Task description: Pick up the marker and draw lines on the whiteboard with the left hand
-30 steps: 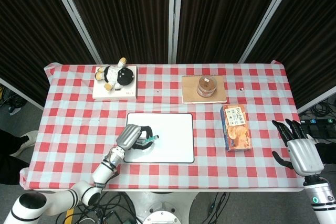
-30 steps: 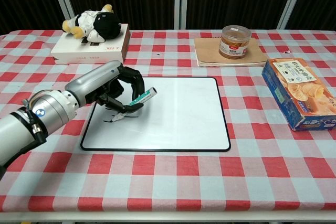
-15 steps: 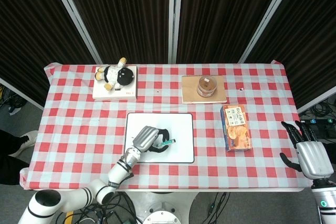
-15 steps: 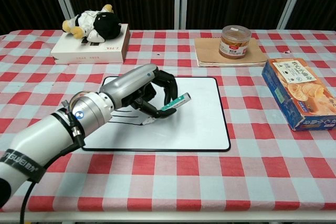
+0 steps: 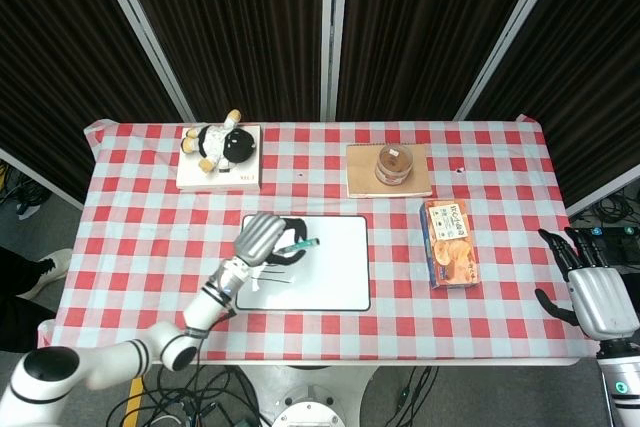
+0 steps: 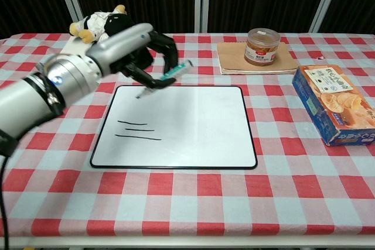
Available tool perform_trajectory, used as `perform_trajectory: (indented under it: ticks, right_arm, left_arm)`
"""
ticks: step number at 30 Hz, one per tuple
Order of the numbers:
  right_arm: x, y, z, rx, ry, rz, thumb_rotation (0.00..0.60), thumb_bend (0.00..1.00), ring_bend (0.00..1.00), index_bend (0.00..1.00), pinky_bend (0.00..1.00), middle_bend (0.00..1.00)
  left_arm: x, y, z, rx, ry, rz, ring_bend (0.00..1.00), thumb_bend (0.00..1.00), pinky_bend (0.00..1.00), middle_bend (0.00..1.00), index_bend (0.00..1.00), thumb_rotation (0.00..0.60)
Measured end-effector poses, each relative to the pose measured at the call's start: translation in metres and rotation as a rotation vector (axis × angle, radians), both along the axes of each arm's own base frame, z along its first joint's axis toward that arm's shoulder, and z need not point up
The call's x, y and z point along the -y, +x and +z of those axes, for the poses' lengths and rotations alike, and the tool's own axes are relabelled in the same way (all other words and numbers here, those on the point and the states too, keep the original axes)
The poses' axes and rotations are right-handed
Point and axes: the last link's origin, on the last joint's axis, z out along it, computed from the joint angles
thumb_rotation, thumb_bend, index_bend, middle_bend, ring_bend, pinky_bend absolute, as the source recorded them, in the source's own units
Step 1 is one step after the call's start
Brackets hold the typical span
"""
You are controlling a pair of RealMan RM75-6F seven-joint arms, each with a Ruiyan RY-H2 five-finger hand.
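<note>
A whiteboard (image 6: 193,127) (image 5: 325,267) with a black rim lies flat at the table's middle. Three short black lines (image 6: 137,130) mark its left part. My left hand (image 6: 140,48) (image 5: 262,239) holds a marker (image 6: 167,76) (image 5: 296,246) with a teal cap end, raised above the board's far left corner. The marker is tilted, tip pointing down and left, off the surface. My right hand (image 5: 590,292) stays beyond the table's right edge, fingers apart, holding nothing; the chest view does not show it.
A plush toy (image 6: 105,24) lies on a white box (image 6: 102,57) at the back left. A jar (image 6: 262,46) stands on a brown notebook (image 6: 234,62) at the back. An orange snack box (image 6: 334,103) lies to the right of the board.
My left hand has lifted with the marker from the board's lower left toward its far left corner, uncovering three drawn lines. My right hand has drawn back slightly past the table's edge.
</note>
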Motion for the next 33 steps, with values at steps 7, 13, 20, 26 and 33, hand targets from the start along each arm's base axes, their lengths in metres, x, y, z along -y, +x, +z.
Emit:
perform_trajectory:
  ticks: [7,13,20,26,33]
  right_arm:
    - [0.002,0.001,-0.007,0.019,0.014,0.018,0.6,0.19,0.0,0.03,0.0,0.15]
    - [0.0,0.002,-0.006,0.017,0.008,0.021,0.6,0.19,0.0,0.03,0.0,0.15]
    - [-0.003,0.001,-0.004,0.017,-0.006,0.01,0.6,0.19,0.0,0.03,0.0,0.15]
    - [-0.004,0.001,-0.002,0.016,-0.017,0.01,0.6,0.2,0.0,0.03,0.0,0.15]
    - [-0.005,-0.003,-0.002,0.017,-0.028,-0.012,0.6,0.2,0.0,0.03,0.0,0.15]
  left_arm:
    - [-0.031,-0.076,0.054,-0.398,0.069,0.153,0.91,0.4,0.99,0.54,0.57,0.6]
    - [-0.036,-0.116,0.064,-0.534,0.027,0.332,0.89,0.38,0.97,0.49,0.5,0.6]
    - [-0.033,-0.121,0.062,-0.584,0.012,0.375,0.71,0.24,0.9,0.21,0.13,0.6]
    - [-0.022,-0.105,0.079,-0.516,0.049,0.356,0.45,0.21,0.74,0.17,0.12,0.6]
    - [0.005,-0.12,0.144,-0.399,0.269,0.378,0.21,0.15,0.24,0.17,0.17,0.6]
